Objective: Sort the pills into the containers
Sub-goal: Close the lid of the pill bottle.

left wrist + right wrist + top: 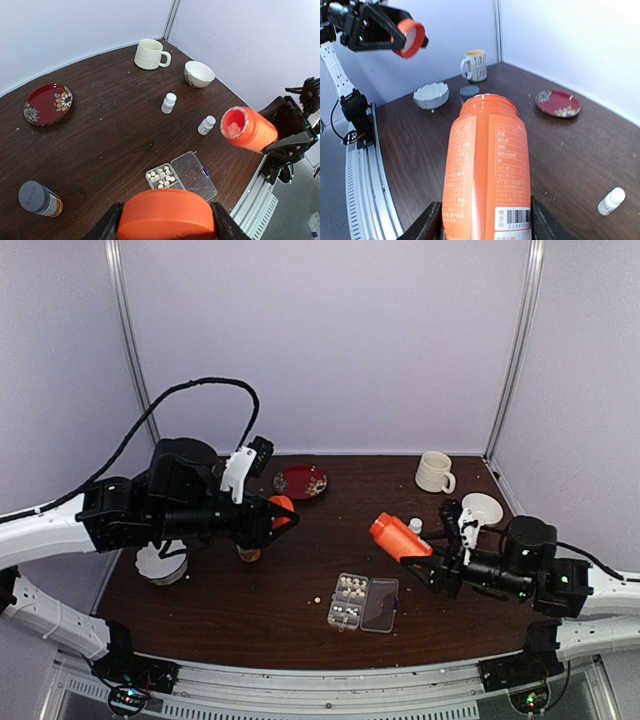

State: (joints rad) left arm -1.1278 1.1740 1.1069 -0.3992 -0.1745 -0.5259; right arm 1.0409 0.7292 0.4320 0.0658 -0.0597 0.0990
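Right hand (486,221) clamped on the base end of the orange bottle (487,150); bottle uncapped, lying near level in the air, mouth turned left. Whitish pellets sit just inside the mouth, seen from the left wrist.

Left hand (164,224) clamped on the orange cap (165,210), held up over the left half of the surface (200,610), well apart from the bottle.

Organiser box (345,624) lies near the front middle of the surface, between the arms. Lid (194,174) lies flat and open to the right; compartments (347,600) on the left side. Pills (161,177) already lie in several cells; which cells are bare I cannot tell. One loose pellet (317,600) on the surface just left of the box.

Step in hand, as I judge it: put the cap back on the bottle.
- Bottle hangs behind the box and a little to its right, not over it; bring the mouth to the cap
- Don't raise the base; pellets are tiny and would rush out and bounce
- Keep the cap hand steady on the left
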